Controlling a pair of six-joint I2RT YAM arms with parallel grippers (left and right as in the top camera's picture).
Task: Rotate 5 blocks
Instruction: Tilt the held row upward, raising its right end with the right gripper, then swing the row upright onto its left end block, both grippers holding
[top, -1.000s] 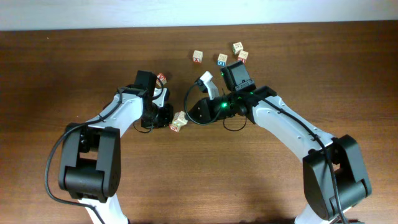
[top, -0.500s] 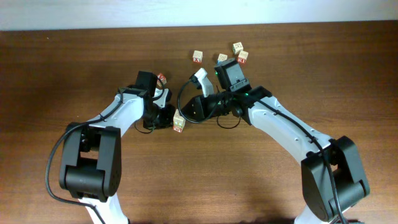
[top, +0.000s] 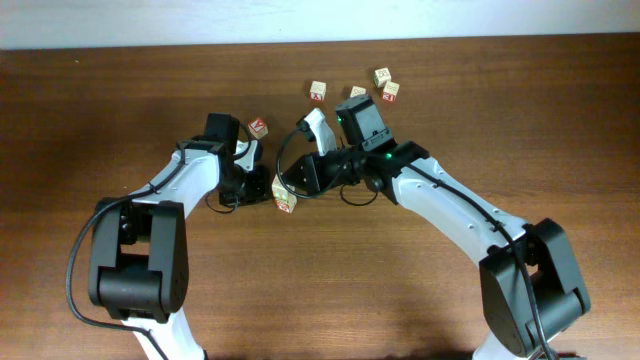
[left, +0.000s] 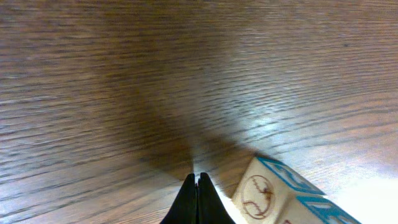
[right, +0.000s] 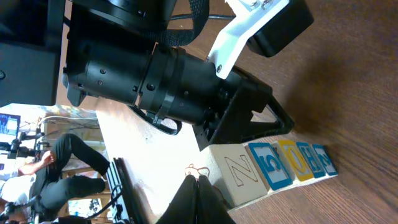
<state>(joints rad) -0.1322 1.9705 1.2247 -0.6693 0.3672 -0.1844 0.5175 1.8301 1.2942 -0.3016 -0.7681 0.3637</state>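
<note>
- Left jaws: fully closed, holding nothing, tips just left of the centre stack (top: 284, 195).
- Right jaws: fully closed and empty, tips just right of the centre stack.
- Risk: closed tips pressing from both sides could slide or topple the centre stack across the bench (top: 520, 110) instead of turning it. The arms crowd it and may clash.
- Count: two arms. Ten blocks are certain: the centre stack of five, a lone block (top: 258, 127) beyond it leftward, and four far blocks (top: 391, 92) beyond it rightward.
</note>
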